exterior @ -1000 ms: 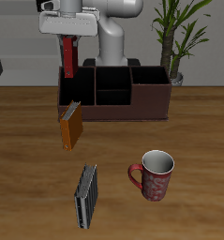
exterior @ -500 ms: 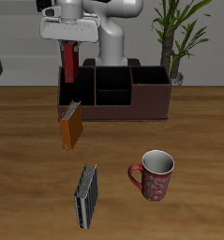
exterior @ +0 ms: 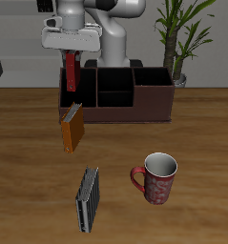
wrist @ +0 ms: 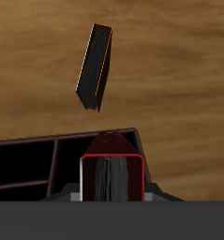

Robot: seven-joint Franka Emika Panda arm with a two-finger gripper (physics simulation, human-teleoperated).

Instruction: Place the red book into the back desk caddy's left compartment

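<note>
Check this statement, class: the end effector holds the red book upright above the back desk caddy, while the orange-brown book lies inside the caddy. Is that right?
One detail is wrong. The orange-brown book is not inside the back desk caddy; the exterior view shows it on the table just in front of it. The end effector does hold the red book upright above the caddy.

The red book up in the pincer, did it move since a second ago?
Yes. The red book moved down a little toward the back desk caddy, and the pincer holds it upright above the end compartment.

Red book (exterior: 72, 69) upright above back desk caddy (exterior: 115, 95)
</note>
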